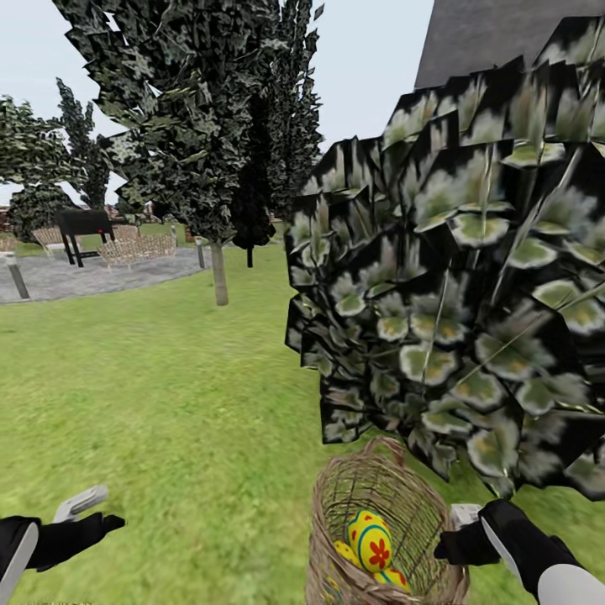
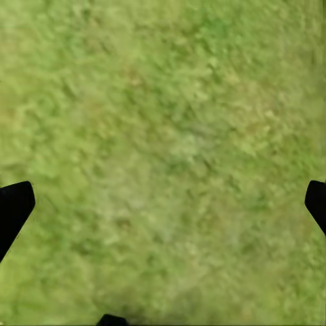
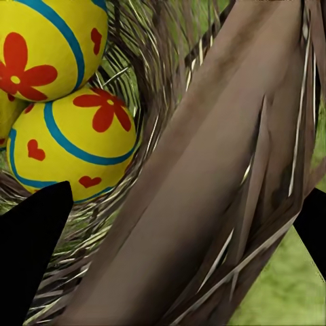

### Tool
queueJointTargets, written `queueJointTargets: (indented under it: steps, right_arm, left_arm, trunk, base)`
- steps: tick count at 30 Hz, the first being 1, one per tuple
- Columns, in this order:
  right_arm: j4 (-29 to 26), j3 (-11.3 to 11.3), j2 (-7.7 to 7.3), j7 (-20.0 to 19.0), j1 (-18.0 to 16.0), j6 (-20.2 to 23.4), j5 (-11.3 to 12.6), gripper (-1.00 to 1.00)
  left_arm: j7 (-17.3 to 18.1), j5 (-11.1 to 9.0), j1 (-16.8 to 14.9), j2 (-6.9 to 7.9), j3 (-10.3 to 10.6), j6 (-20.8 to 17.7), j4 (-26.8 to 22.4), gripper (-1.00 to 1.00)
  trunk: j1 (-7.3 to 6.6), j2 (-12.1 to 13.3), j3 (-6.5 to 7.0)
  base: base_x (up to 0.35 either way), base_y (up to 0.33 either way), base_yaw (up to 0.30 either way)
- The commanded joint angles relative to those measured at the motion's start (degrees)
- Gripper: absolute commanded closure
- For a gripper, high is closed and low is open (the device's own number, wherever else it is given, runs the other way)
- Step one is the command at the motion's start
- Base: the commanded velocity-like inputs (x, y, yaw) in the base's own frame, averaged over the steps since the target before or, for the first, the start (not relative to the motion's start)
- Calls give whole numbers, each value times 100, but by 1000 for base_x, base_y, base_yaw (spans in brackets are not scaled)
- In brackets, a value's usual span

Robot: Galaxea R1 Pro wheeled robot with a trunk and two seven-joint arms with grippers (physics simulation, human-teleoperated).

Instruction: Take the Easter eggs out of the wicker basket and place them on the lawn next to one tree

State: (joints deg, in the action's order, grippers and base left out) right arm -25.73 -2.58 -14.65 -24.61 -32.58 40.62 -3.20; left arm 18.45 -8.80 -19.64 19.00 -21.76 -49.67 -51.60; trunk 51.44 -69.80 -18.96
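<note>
A wicker basket (image 1: 382,538) is held up above the lawn (image 1: 168,403) in front of a dark, broad-leaved bush (image 1: 470,286), with three yellow eggs (image 1: 370,540) inside it, painted with red flowers and blue bands. In the head view one egg sits on top and two more peep out below it; the right wrist view shows two eggs (image 3: 71,146) stacked against the woven wall, with a sliver of a third at the edge.

The right gripper (image 1: 464,538) is at the basket's rim (image 3: 224,170), its black fingers (image 3: 30,251) spread wide to either side of the thick wicker band. Whether they touch it is hard to judge.

The left gripper (image 1: 84,521) hovers over bare grass (image 2: 163,156), well apart from the basket, its fingers (image 2: 13,207) wide and holding nothing.

One thin-trunked tree (image 1: 218,269) rises from the lawn farther back, near the edge of a grey paved patio (image 1: 84,273) carrying a dark grill (image 1: 82,225) and wicker chairs (image 1: 139,246).
</note>
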Motion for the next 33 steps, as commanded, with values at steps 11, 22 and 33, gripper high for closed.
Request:
queueJointTargets:
  steps: [11, 22, 33]
  right_arm:
    - [-11, -33, 13, -3, -3, 25, -14, 100]
    - [-11, -41, 40, 9, -3, 25, -14, 100]
    - [-2, -54, 59, 61, -3, 25, -14, 100]
  left_arm:
    - [23, -35, -6, 9, -48, -34, 35, -100]
    - [10, -34, -5, -2, -21, -34, 36, -100]
    - [12, -34, -5, 7, -37, -34, 27, -100]
  trunk:
    - [4, -5, -7]
    - [4, -5, -7]
    - [4, -5, -7]
  base:
    - [223, 256, 294]
    - [130, 315, 294]
    - [117, 326, 294]
